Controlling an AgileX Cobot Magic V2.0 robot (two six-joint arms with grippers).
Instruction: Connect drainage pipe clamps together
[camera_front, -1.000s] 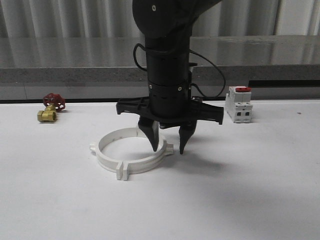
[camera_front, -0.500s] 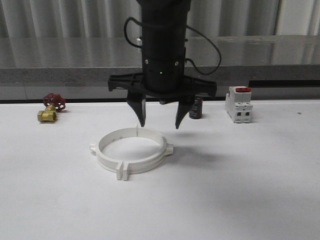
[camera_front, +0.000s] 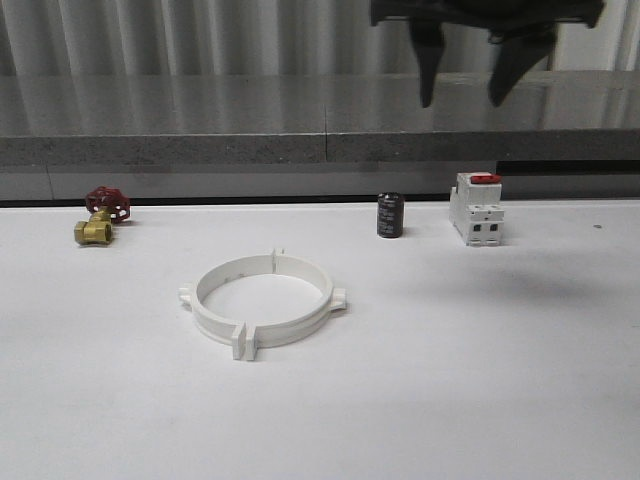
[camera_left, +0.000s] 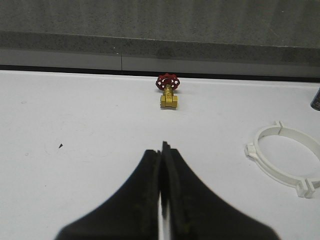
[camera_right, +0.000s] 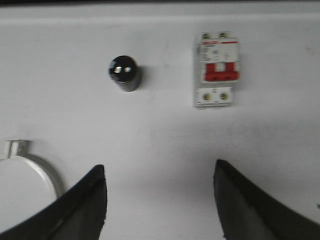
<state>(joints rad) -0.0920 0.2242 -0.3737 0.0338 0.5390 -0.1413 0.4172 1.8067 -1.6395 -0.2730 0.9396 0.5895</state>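
Observation:
The two white drainage pipe clamps (camera_front: 264, 307) lie on the white table joined into one flat ring, with tabs at the seams. The ring also shows in the left wrist view (camera_left: 285, 161), and an arc of it in the right wrist view (camera_right: 42, 172). My right gripper (camera_front: 462, 100) hangs open high above the table at the upper right, well clear of the ring, with nothing between its fingers (camera_right: 87, 200). My left gripper (camera_left: 163, 146) is shut and empty, high over bare table to the left of the ring.
A brass valve with a red handwheel (camera_front: 102, 216) sits at the far left. A small black cylinder (camera_front: 390, 215) and a white switch with a red top (camera_front: 477, 208) stand at the back right. A grey ledge (camera_front: 300, 150) runs behind the table.
My right gripper has lifted away from the ring, going up and to the right. The ring has stayed in place. The black cylinder has come into sight.

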